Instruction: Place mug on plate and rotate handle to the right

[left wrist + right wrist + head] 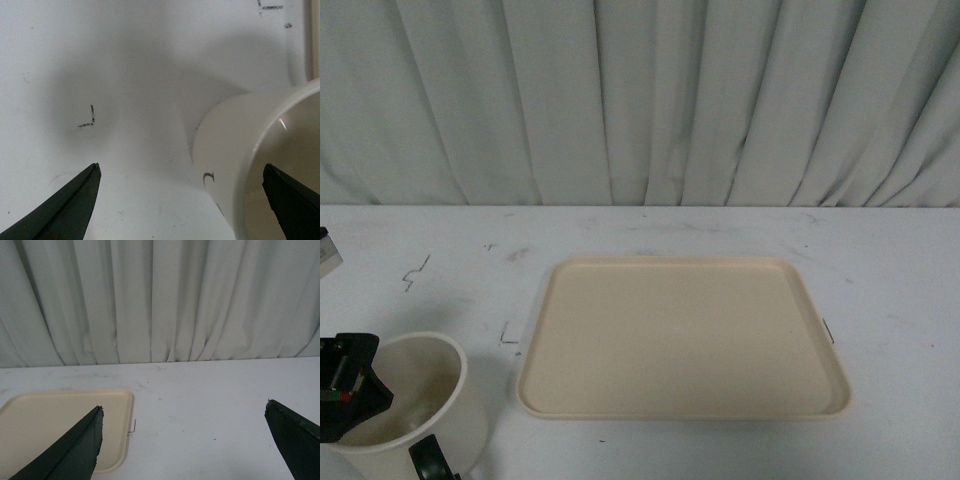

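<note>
left pincer (345, 392): lower left edge of the front frame, nearest to you. It is black and sits at the mug's left rim.
left pincer state: released. In the left wrist view the left pincer (181, 167) has its jaws wide apart. One finger (292, 202) is over the mug's mouth, the other (70, 207) is outside over bare bench, and the mug wall stands between them. You can't tell if either touches the mug.
mug (415, 385): lower left of the front frame, cream-white, mouth up. It is off the plate, just left of the plate's near left corner. The base is cut by the frame edge. There's a small dark printed mark on its side in the left wrist view (209, 176).
handle (432, 462): dark, at the bottom edge of the front frame on the mug's near side, mostly cropped.
plate (685, 340): beige, rectangular, low rim, flat on the bench at centre frame.
right pincer (183, 405): you only get it in the right wrist view. It is released, jaws wide, holding nothing, over bare bench. The plate's corner is at the lower left of that frame.
bench (900, 300): white and scuffed.
pen marks (415, 272): left of the plate, on the bench.
curtain (640, 100): pale and pleated, across the whole upper half at the back.
</note>
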`<action>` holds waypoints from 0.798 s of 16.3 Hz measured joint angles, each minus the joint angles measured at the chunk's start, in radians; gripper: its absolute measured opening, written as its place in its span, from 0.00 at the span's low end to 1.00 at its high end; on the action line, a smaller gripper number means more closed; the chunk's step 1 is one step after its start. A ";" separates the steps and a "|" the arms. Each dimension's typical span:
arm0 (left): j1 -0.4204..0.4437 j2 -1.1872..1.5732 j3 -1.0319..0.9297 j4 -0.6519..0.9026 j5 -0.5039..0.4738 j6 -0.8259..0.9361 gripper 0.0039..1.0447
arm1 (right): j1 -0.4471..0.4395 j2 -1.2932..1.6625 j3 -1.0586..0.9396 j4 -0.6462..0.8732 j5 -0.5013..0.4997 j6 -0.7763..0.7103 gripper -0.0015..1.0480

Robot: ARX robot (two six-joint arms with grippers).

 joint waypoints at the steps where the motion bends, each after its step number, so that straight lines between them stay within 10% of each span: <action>1: -0.006 0.008 -0.001 0.016 -0.014 0.006 0.94 | 0.000 0.000 0.000 0.000 0.000 0.000 0.94; 10: -0.035 -0.070 -0.001 -0.046 0.000 0.004 0.02 | 0.000 0.000 0.000 0.000 0.000 0.000 0.94; 13: -0.089 -0.159 0.037 -0.109 0.014 0.005 0.02 | 0.000 0.000 0.000 0.000 0.000 0.000 0.94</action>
